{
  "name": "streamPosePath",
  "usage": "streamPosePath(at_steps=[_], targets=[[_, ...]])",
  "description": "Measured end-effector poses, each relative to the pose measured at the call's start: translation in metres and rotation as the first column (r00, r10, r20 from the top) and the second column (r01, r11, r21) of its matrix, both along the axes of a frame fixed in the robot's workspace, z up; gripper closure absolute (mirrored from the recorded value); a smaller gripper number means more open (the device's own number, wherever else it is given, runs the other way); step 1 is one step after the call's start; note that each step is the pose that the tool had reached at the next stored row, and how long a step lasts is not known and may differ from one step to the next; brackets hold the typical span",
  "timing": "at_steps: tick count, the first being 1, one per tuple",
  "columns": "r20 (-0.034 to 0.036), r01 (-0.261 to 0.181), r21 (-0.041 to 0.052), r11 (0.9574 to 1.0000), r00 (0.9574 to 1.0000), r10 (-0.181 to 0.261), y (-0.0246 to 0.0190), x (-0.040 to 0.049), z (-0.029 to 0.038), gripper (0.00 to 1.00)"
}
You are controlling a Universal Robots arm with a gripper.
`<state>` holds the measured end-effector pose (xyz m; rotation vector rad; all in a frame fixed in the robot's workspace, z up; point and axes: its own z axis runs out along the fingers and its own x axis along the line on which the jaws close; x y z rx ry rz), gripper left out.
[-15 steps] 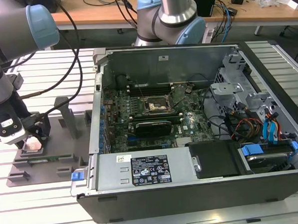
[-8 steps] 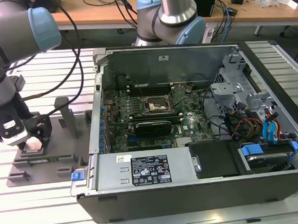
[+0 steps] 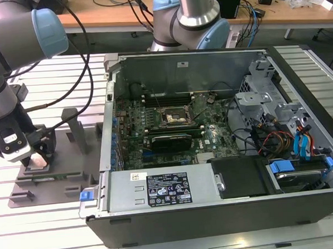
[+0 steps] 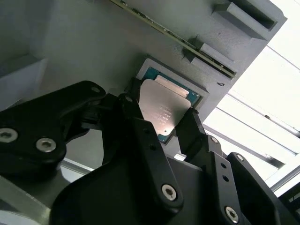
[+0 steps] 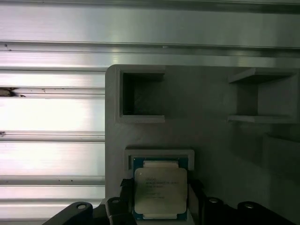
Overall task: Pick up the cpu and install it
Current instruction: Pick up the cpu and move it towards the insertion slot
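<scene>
One square cpu point(image 5: 160, 191), a pale silver lid over green edging, sits in a grey holder's point(image 5: 211, 126) pocket, at 9 o'clock from the computer case point(image 3: 216, 225) in the exterior view. The hand point(image 5: 160, 200) is narrowed onto its opposite edges.

An open computer case point(image 3: 205, 225) lies on a slatted metal table point(image 3: 49, 236), its green circuit board point(image 3: 214, 136) carrying a long black card point(image 3: 170, 141). Just beside it, toward the exterior view's left, sits a grey plastic holder point(image 3: 58, 183) with upright posts; a wooden desk point(image 3: 110, 16) stands behind.
</scene>
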<state>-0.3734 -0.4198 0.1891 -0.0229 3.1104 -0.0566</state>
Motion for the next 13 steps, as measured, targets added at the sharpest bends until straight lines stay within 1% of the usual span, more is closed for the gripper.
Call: streamPosePath(at_steps=[8, 9, 11, 13], targets=[[0.0001, 0.000, -0.0002, 1.0000, 1.0000, 0.000, 0.0000, 0.0001, -0.0002, 0.45], [0.0010, 0.000, 0.0001, 1.0000, 1.0000, 0.000, 0.0001, 0.0001, 0.0011, 0.45], [0.0008, 0.000, -0.0005, 1.0000, 1.0000, 0.000, 0.0000, 0.0002, 0.0069, 0.45], [0.0006, 0.000, -0.0003, 1.0000, 1.0000, 0.000, 0.0000, 0.0002, 0.0083, 0.45]])
